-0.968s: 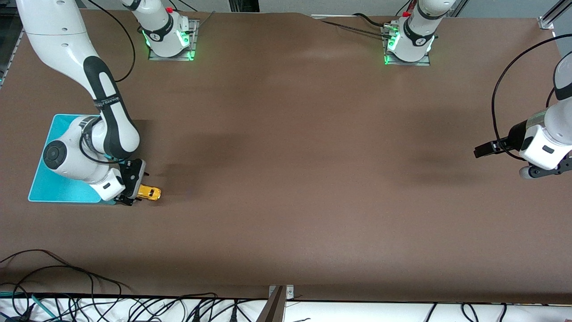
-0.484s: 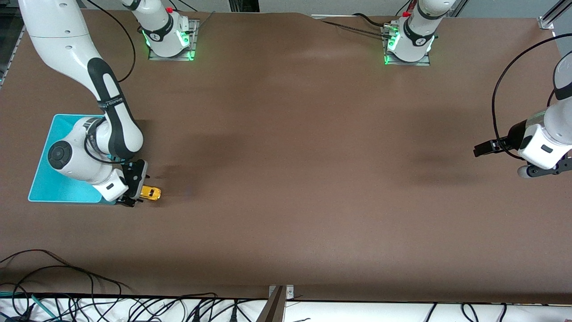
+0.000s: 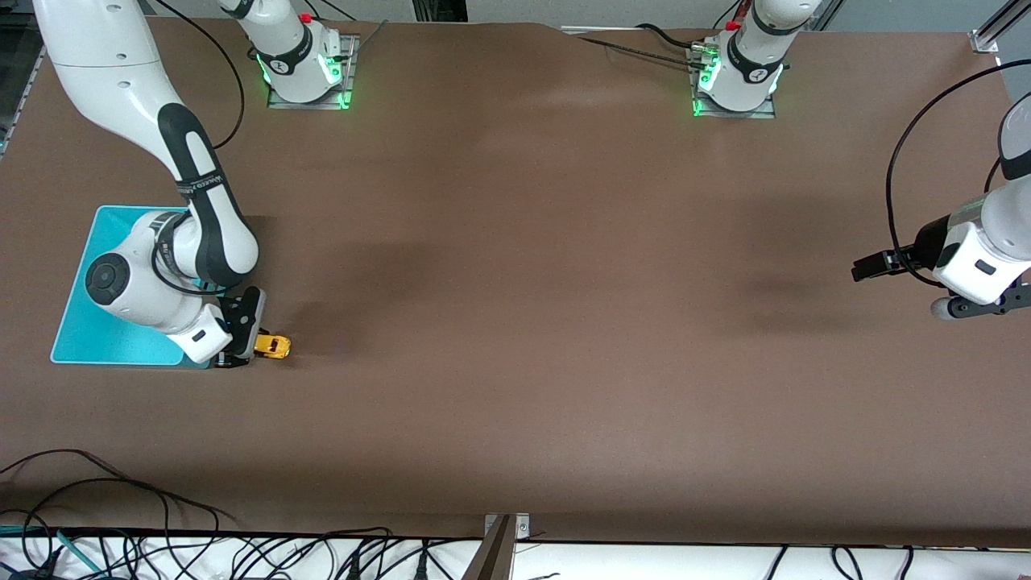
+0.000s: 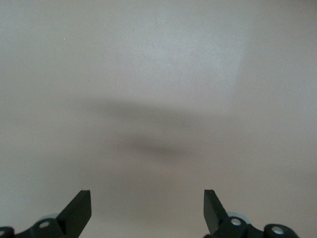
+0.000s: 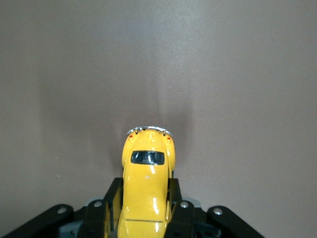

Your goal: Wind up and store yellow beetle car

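Right tool [image 3: 242,348] at lower left of the front view, clamped on the tiny yellow beetle-shaped toy car [image 3: 272,346], black fingers [image 5: 111,198] pressing both its flanks. Car still on the brown desk [image 3: 532,322], just beside the flat turquoise bin [image 3: 89,338]. Left tool [image 4: 147,214] waiting at the frame's right edge, jaws spread wide, gripping nothing.

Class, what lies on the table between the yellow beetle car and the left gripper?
Nothing: the front view shows bare brown table from the yellow beetle car, held by the right gripper, to the left gripper.
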`<state>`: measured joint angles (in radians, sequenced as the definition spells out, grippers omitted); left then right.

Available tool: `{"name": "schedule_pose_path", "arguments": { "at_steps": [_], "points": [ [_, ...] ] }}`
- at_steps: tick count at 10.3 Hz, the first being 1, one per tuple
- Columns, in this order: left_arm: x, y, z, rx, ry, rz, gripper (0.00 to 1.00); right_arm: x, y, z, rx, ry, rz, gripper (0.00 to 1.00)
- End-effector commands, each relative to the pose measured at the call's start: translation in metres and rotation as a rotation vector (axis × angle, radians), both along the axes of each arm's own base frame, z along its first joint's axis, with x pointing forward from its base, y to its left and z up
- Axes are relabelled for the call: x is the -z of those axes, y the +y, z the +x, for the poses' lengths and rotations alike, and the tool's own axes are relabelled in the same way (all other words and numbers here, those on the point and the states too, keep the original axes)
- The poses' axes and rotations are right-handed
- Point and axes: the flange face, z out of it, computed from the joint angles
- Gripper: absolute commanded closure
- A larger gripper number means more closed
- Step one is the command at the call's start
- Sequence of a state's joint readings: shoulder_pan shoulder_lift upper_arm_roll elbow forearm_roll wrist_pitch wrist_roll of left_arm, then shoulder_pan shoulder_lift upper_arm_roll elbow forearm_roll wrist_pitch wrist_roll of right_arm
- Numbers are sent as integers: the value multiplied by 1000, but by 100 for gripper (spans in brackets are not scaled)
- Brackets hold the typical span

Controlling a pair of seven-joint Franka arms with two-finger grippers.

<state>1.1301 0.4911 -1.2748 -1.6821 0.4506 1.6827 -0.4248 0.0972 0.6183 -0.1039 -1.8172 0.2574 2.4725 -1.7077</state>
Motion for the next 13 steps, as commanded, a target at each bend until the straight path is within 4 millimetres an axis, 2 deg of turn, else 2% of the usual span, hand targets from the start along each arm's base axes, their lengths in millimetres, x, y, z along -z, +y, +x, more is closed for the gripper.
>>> {"name": "schedule_pose_path", "arguments": {
  "at_steps": [1, 5, 7, 8, 9, 11, 13],
  "points": [
    [-9, 4, -2, 15, 8, -26, 0, -5, 1, 5, -25, -17, -8, 100],
    [-9, 4, -3, 13, 10, -24, 0, -39, 11, 3, -30, -32, 14, 100],
    [-7, 2, -2, 27, 13, -22, 0, -62, 13, -1, -40, -4, 26, 100],
    [4, -6, 1, 40, 36, -12, 0, -76, 14, -5, -44, 13, 34, 100],
    [1, -7, 8, 34, 69, 0, 0, -88, 13, -12, -46, 26, 39, 100],
    [-8, -1, 15, 47, 111, -29, 0, -109, 2, -29, -72, 30, -1, 100],
    [-16, -4, 11, 41, 117, -33, 0, -134, -20, -45, -94, 48, -54, 100]
  ]
}}
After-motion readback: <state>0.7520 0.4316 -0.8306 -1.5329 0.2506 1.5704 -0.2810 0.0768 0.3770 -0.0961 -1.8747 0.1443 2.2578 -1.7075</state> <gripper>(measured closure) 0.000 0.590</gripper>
